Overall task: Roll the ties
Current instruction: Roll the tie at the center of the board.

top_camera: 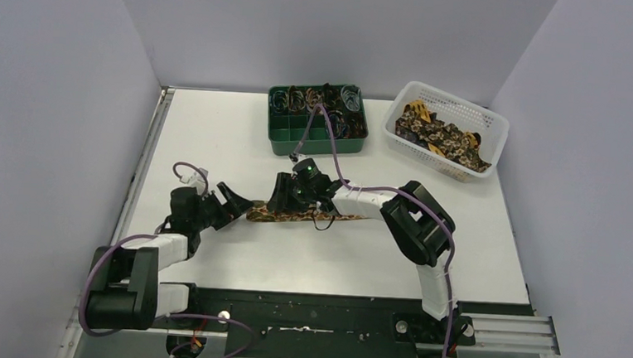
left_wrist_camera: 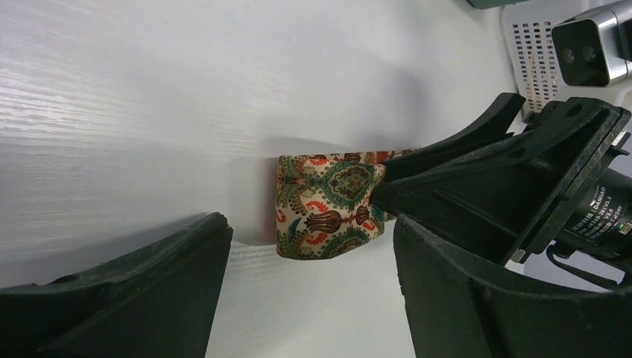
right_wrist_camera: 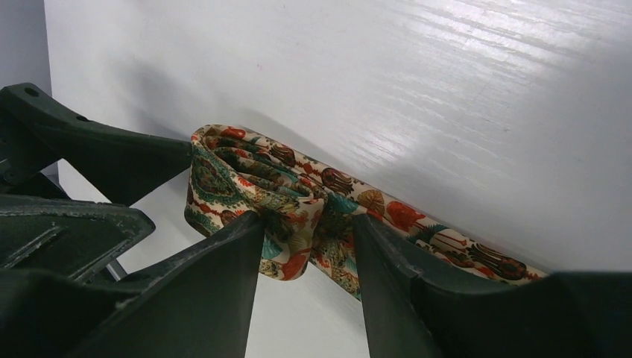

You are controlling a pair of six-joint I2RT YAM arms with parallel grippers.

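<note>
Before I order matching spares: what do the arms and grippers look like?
The left arm and right arm both have black joint housings, white link covers and looping purple cables. The left gripper and right gripper have black, angular, wedge-shaped fingers.

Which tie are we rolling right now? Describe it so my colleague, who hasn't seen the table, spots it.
On the white table, just in front of the green compartment tray, one printed tie lies flat, running left to right from the left gripper past the right gripper. It alone lies on bare tabletop; the rest sit in the white basket or the tray.
</note>
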